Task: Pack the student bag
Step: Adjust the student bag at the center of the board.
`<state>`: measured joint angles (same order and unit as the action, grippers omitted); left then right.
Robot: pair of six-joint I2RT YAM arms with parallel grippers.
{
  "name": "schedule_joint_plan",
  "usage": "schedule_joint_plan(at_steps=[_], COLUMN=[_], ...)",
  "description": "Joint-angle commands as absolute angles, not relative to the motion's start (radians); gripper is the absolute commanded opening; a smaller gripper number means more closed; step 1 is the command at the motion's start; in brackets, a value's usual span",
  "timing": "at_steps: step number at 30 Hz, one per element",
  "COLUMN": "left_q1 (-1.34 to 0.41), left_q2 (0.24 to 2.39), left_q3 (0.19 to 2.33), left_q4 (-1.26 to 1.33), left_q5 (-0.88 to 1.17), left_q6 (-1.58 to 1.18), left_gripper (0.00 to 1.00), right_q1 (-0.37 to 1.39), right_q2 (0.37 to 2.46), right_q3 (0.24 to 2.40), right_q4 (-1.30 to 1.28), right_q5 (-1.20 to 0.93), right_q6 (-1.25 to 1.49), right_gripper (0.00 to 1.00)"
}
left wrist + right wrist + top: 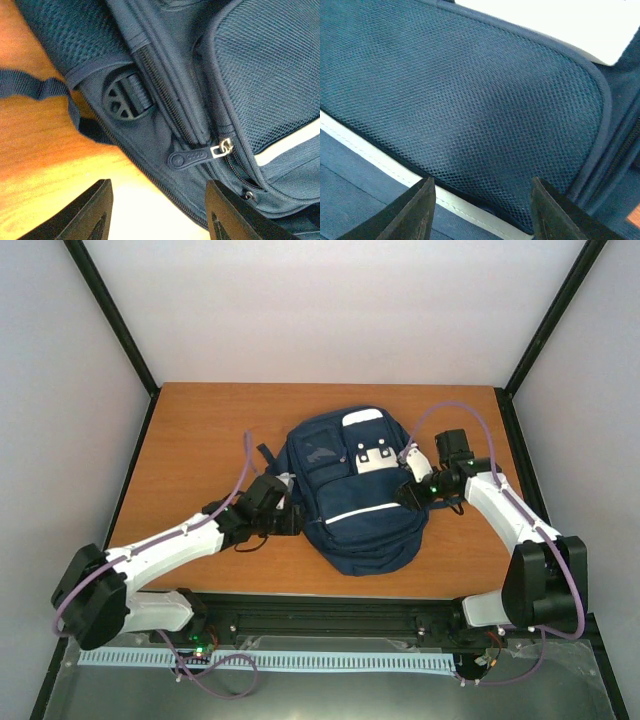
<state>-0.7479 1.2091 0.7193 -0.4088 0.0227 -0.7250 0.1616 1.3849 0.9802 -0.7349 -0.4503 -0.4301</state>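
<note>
Left hand (157, 186) and right hand (481, 182), both spread, empty, at opposite sides of student bag (350, 525).

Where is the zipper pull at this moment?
In the left wrist view, the zipper pull lies on the student bag, right of the round buckle, just beyond the open left tool.

From above the light is soft and even, a thin shadow under the student bag (360, 510). At my left wrist the wooden table (45, 150) glares almost white between my dark, blurred fingers (92, 215), yet the zipper pull (190, 160) is sharp. At my right wrist the mesh pocket (470, 100) is crisp, the white patch (545, 20) washed out.
</note>
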Motion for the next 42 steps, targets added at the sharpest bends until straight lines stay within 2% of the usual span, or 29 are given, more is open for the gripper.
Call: schedule_joint_plan(at_steps=[1,9,11,13,16,20,24,37,42], left_q1=[-0.750,-0.836,-0.867,-0.888,-0.909,-0.913,-0.917,-0.999,-1.001], left_q2=[1.270,1.300,1.305,1.309,1.343,1.366,1.364,1.315,1.383], left_q3=[0.800,0.815,0.806,0.778,0.777,0.785,0.778,0.749,0.777], left_q4=[-0.416,-0.413,-0.386,-0.307,-0.274,-0.282,-0.274,-0.294,-0.309], left_q5=[0.003,-0.187,-0.257,-0.277,-0.318,-0.314,-0.255,-0.330,-0.356], left_q6=[-0.496,-0.342,-0.300,-0.254,-0.202,-0.160,-0.152,-0.170,-0.142], left_gripper=[0.52,0.54,0.64,0.68,0.65,0.55,0.52,0.52,0.51], right_q1=[0.167,0.167,0.167,0.168,0.167,0.167,0.167,0.167,0.167], right_q2=[1.382,1.402,1.411,1.420,1.424,1.424,1.431,1.438,1.440], right_q3=[0.965,0.952,0.954,0.955,0.954,0.953,0.954,0.954,0.955], right_q4=[-0.688,-0.683,-0.684,-0.687,-0.689,-0.690,-0.692,-0.695,-0.696], right_q5=[-0.528,-0.520,-0.518,-0.521,-0.526,-0.532,-0.532,-0.533,-0.535], right_q6=[-0.470,-0.468,-0.470,-0.470,-0.468,-0.465,-0.469,-0.469,-0.469], right_gripper=[0.52,0.50,0.50,0.49,0.49,0.49,0.49,0.49,0.49])
